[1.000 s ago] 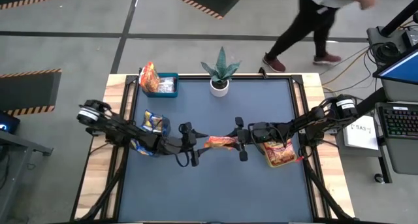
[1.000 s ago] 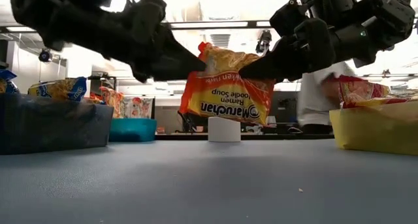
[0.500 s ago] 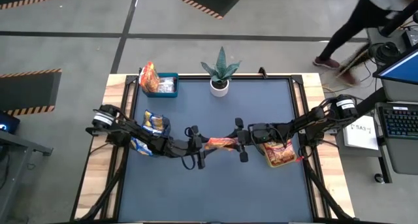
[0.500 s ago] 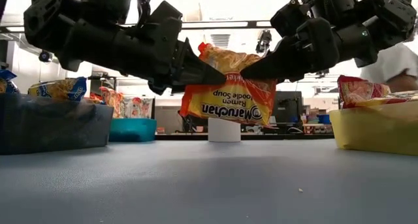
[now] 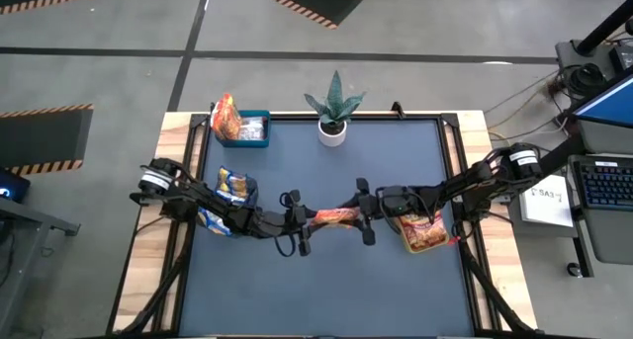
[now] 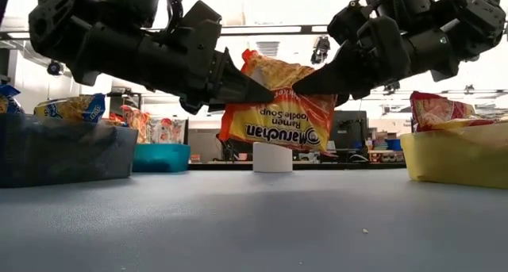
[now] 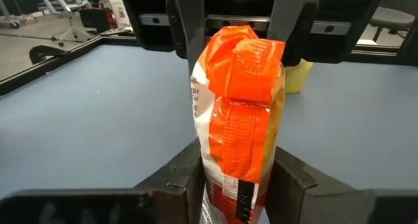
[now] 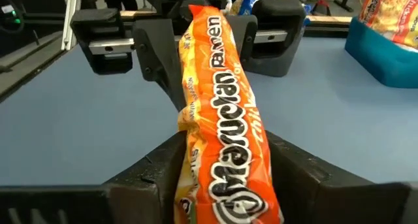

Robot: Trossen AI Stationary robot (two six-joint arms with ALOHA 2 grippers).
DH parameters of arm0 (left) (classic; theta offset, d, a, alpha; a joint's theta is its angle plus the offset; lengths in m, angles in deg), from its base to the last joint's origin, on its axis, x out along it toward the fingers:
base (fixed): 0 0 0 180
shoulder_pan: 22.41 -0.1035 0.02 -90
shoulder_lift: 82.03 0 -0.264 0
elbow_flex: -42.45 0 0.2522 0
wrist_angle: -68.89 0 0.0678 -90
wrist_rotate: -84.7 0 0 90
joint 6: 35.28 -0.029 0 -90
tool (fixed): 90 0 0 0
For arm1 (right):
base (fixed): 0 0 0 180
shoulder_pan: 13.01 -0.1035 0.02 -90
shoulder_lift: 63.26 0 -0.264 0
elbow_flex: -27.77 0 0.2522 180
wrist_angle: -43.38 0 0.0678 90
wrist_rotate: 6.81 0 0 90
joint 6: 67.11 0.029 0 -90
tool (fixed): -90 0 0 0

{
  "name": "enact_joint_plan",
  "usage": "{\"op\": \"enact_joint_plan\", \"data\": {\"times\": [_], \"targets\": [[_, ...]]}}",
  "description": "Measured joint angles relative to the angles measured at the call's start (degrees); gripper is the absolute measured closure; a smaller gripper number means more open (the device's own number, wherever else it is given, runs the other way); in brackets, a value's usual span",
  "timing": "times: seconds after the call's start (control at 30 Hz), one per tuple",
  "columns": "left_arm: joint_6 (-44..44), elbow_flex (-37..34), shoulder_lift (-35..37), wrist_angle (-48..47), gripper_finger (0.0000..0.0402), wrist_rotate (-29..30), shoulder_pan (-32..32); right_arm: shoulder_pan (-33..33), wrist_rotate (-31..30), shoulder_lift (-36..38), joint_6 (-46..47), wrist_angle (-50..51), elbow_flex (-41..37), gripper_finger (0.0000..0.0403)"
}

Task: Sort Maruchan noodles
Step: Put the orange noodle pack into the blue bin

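Orange packet (image 6: pixel 274 105) hangs mid-air above tabletop (image 5: pixel 326 290), long axis running claw to claw. Left claw (image 5: pixel 302 221) clamps one end, right claw (image 5: pixel 358 214) the other, prob. loosening. Yellow bin (image 6: pixel 456 157), behind right claw, holds orange packs; dark blue bin (image 6: pixel 63 149), behind left, holds yellow-blue ones.

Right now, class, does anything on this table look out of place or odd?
Yes: one orange Maruchan packet hangs in mid-air above the table's middle, upside down in the low view, between the left gripper and the right gripper, not in any bin.
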Motion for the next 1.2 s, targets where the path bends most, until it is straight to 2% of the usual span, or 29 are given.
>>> {"op": "enact_joint_plan", "data": {"times": [0.17,0.4,0.57,0.7,0.87,1.07,1.2], "targets": [[0.0,0.0,0.3,0.0,0.03,0.0,0.0,0.0,0.0,0.8,0.5,1.9,1.4,0.02],[-0.2,0.0,2.1,-3.1,0.031,0.0,0.0,0.2,0.0,5.8,1.3,17.2,6.3,0.016],[-0.2,0.0,6.9,-8.7,0.0307,1.7,0.0,0.2,0.0,11.0,0.9,25.6,8.0,0.0133],[-0.3,0.0,13.3,-18.7,0.0307,4.6,0.0,0.3,-0.6,16.0,0.2,29.4,8.2,0.0121],[-1.1,0.3,22.6,-32.2,0.0307,14.8,0.0,0.4,-4.5,20.7,-1.8,30.3,7.8,0.0122],[1.9,0.3,33.3,-48.2,0.0307,30.4,-1.6,0.4,-4.5,22.7,-2.8,29.8,7.8,0.0131],[6.0,0.3,38.6,-57.9,0.0307,38.2,-4.0,0.4,-4.5,22.3,-2.9,29.8,7.8,0.0135]]}}
